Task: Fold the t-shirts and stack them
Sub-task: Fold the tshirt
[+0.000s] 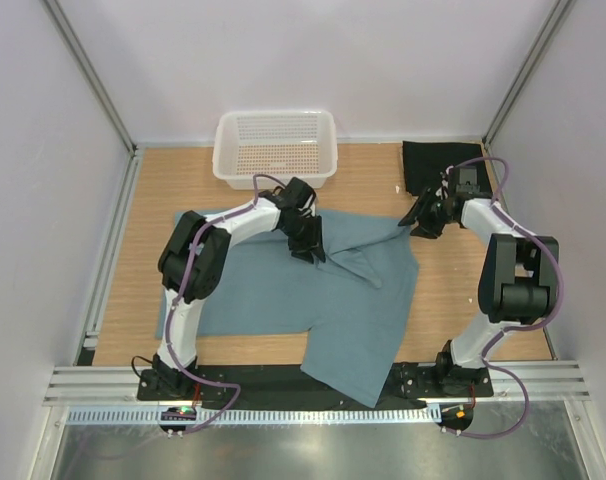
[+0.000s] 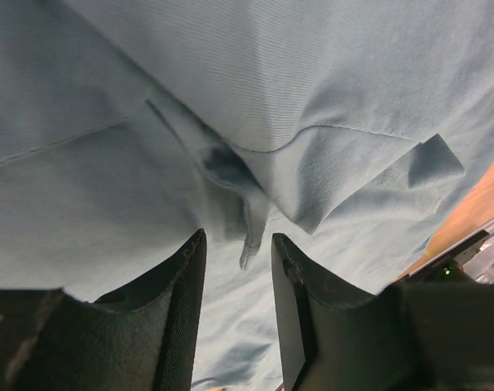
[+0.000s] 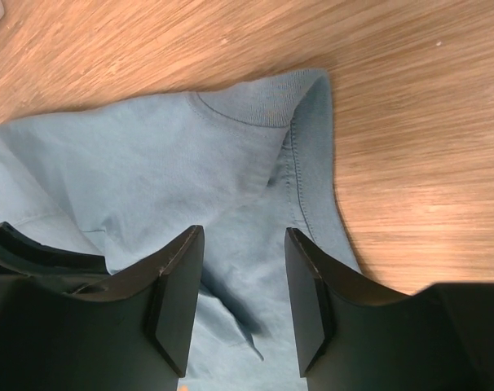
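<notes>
The teal-blue t-shirt [image 1: 353,310] lies partly folded on the wooden table [image 1: 153,200]. One end hangs over the near edge between the arm bases, so it probably needs pulling back before a clean fold.

Further in, the left gripper [image 2: 237,240] hovers over a bunched ridge of fabric at mid-shirt. Its jaws are apart and hold nothing, apparently lined up to pinch that crease.

To the right, the right gripper [image 3: 243,236] is also open and empty above the ribbed neckline [image 3: 255,102] at the shirt's corner, a good place to grip.

Beyond it the black t-shirt [image 1: 438,165] sits folded in the far right corner, likely the start of the stack. The white mesh basket [image 1: 223,165] stands at the far edge.

No cream shirt is in view, and no brand, label or writing is legible.
</notes>
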`<state>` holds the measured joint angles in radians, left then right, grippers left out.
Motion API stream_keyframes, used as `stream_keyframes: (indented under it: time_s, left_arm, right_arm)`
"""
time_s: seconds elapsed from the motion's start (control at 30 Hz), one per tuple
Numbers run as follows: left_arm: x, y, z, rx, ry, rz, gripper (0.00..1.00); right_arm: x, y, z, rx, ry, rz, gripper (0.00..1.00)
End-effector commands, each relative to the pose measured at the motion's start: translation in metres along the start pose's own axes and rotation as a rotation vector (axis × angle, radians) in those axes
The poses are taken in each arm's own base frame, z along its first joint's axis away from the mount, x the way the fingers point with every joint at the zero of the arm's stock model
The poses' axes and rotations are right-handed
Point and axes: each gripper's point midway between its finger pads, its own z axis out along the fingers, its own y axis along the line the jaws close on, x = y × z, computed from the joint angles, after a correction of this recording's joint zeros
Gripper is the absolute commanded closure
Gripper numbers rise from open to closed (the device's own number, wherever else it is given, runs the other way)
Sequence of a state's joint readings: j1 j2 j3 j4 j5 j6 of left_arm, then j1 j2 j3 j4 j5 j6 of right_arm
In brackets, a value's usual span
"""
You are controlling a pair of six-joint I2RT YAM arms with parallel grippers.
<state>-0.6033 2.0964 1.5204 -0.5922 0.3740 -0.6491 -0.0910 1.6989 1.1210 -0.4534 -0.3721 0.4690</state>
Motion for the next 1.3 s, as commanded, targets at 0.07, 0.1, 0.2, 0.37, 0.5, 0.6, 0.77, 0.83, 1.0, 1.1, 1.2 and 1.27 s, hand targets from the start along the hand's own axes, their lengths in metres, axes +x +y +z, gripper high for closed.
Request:
stream_keyframes:
  time_s: [0.07,0.1,0.2,0.37,0.5,0.6,0.77,0.83,1.0,1.1,1.2,1.27]
  left_arm:
    - [-0.008,-0.021,0.005,0.045,-0.022,0.029,0.62]
    - [-0.006,-0.022,0.007,0.046,-0.017,0.031,0.62]
    - [-0.006,-0.024,0.010,0.059,-0.004,0.026,0.69]
    - [-0.004,-0.028,0.010,0.076,0.007,0.025,0.82]
    - [-0.003,-0.033,0.006,0.096,0.012,0.021,0.92]
    - [-0.001,-0.038,0.002,0.111,0.018,0.010,0.99]
    - [0.000,-0.045,-0.005,0.136,0.023,0.005,1.00]
    - [0.001,-0.048,-0.009,0.144,0.028,-0.002,1.00]
    - [0.008,-0.052,-0.020,0.166,0.038,-0.003,1.00]
    - [0.014,-0.052,-0.026,0.170,0.045,-0.008,1.00]
    - [0.018,-0.053,-0.028,0.180,0.057,-0.011,1.00]
    - [0.019,-0.053,-0.027,0.183,0.064,-0.013,1.00]
  right_arm:
    - [-0.008,0.001,0.007,-0.016,-0.023,-0.008,0.53]
    - [-0.008,0.002,0.007,-0.017,-0.024,-0.007,0.55]
    - [-0.009,-0.001,0.011,-0.016,-0.027,-0.008,0.58]
    - [-0.014,-0.003,0.018,-0.019,-0.038,-0.016,0.59]
    - [-0.014,0.000,0.027,-0.055,-0.028,-0.007,0.57]
    - [-0.014,0.003,0.034,-0.092,-0.027,0.009,0.55]
    - [-0.018,0.013,0.039,-0.162,-0.050,0.026,0.55]
    - [-0.027,0.019,0.038,-0.193,-0.085,0.040,0.55]
    - [-0.053,0.015,0.035,-0.208,-0.171,0.151,0.55]
    - [-0.072,0.013,0.035,-0.245,-0.224,0.203,0.56]
    - [-0.081,0.007,0.041,-0.264,-0.231,0.260,0.56]
    - [-0.087,0.008,0.046,-0.292,-0.233,0.263,0.56]
